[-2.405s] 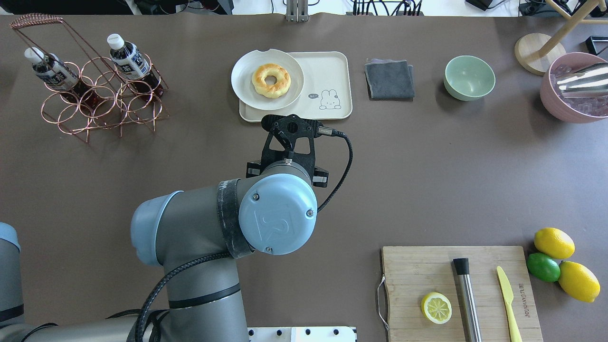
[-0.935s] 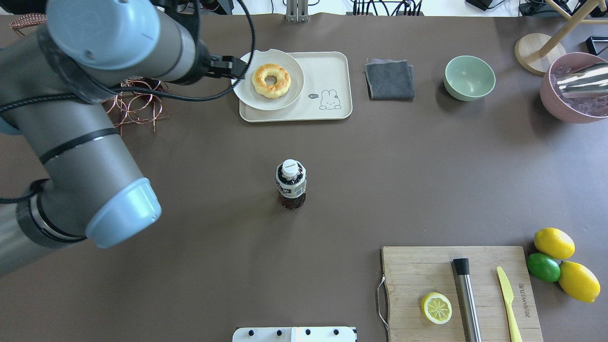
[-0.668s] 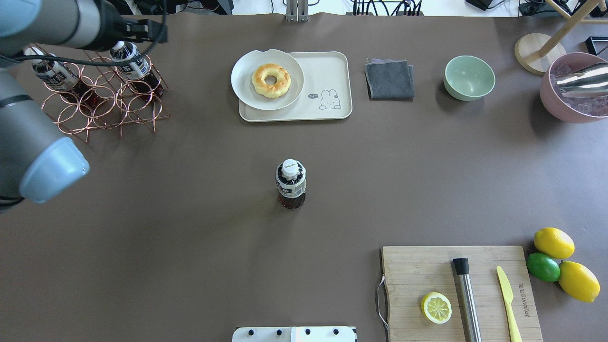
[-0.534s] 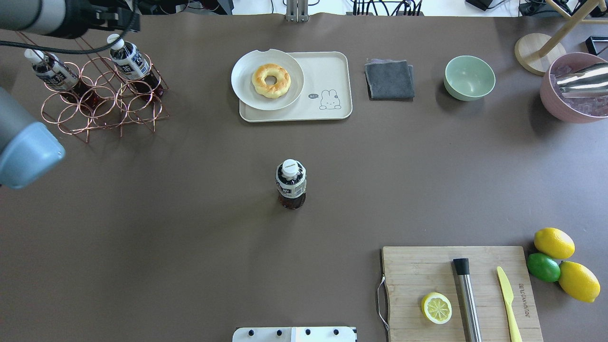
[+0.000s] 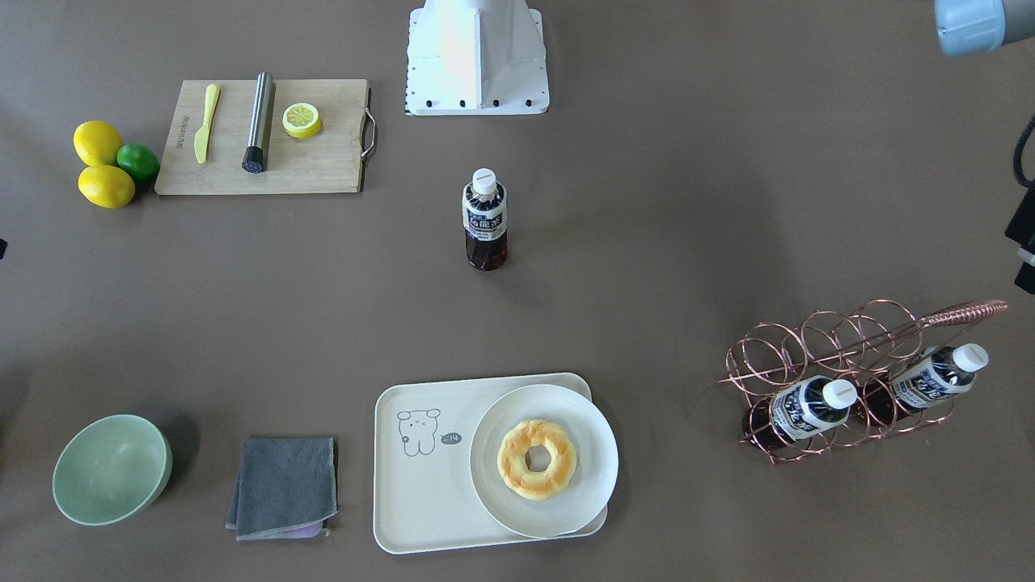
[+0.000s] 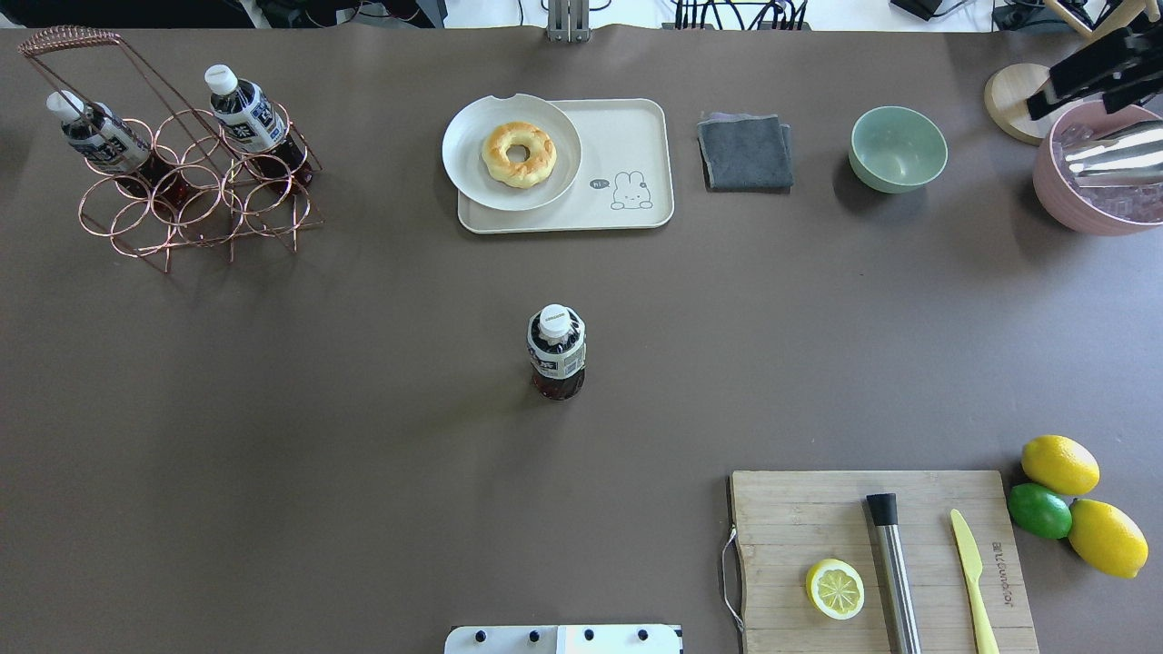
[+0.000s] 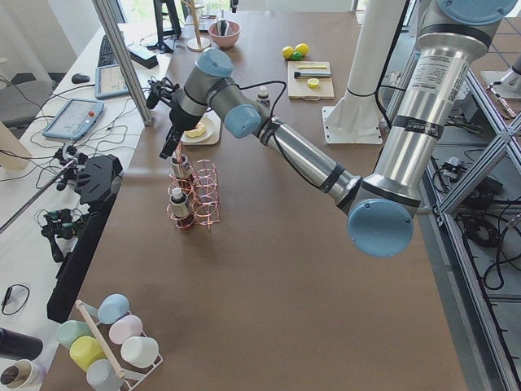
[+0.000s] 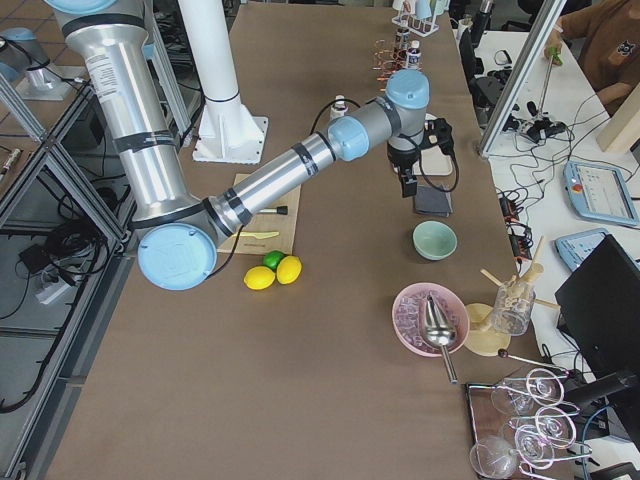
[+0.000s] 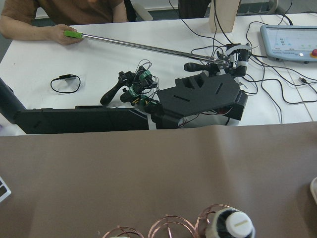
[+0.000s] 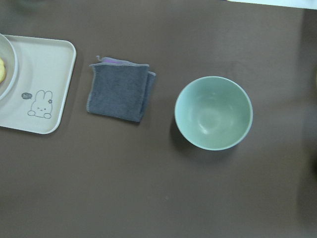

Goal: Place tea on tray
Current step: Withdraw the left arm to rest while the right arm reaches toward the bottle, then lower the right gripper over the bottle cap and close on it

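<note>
The tea stands upright on the bare bench, well apart from the tray, which carries a white plate with a ring-shaped pastry. The left arm's fingers hang above the copper wire rack with two more bottles. The right arm's fingers hover near the grey cloth; whether either pair is released or clenched I cannot tell.

This is a robotics lab. A left arm and a right arm rise from a white pedestal at one long edge of the counter. An aluminium frame post stands at the opposite edge. A teach pendant and bundled wires lie on the side desk beyond.
</note>
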`<state>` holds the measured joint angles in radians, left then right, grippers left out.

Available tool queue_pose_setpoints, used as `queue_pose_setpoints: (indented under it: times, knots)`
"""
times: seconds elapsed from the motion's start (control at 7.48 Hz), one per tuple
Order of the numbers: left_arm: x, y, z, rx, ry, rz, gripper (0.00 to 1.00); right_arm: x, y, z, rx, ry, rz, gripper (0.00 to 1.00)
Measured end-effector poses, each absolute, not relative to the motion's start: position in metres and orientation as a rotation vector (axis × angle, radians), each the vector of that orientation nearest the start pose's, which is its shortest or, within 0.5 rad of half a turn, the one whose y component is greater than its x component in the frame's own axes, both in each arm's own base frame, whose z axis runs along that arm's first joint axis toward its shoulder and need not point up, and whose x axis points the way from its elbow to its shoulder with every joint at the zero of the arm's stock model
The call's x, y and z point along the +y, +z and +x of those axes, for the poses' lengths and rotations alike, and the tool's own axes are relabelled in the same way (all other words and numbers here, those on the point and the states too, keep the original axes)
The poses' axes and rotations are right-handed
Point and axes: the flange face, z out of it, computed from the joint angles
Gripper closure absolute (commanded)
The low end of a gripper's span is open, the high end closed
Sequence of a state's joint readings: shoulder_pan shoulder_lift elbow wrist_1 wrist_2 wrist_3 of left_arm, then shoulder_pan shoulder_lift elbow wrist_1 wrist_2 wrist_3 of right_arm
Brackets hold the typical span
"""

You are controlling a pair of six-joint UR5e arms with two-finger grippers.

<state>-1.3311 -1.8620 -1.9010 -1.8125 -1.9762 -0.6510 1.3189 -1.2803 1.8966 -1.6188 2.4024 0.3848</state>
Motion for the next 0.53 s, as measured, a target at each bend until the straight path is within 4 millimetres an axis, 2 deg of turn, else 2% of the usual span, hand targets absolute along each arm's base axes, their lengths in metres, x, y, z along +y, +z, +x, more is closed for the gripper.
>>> queue_pose_setpoints:
  times: [0.27,0.4,0.53]
  knots:
    - [-0.593,0.374,0.004,0.666,-0.253,0.559,0.03,-0.552,0.261,-0.183,-0.926,-0.085,0.276,0.03]
    - [-0.594,0.4,-0.018,0.655,-0.296,0.519,0.03,-0.541,0.219,-0.231,-0.938,-0.049,0.283,0.1]
    - [-0.592,0.434,-0.042,0.639,-0.344,0.47,0.03,-0.522,0.181,-0.284,-0.952,-0.007,0.287,0.1]
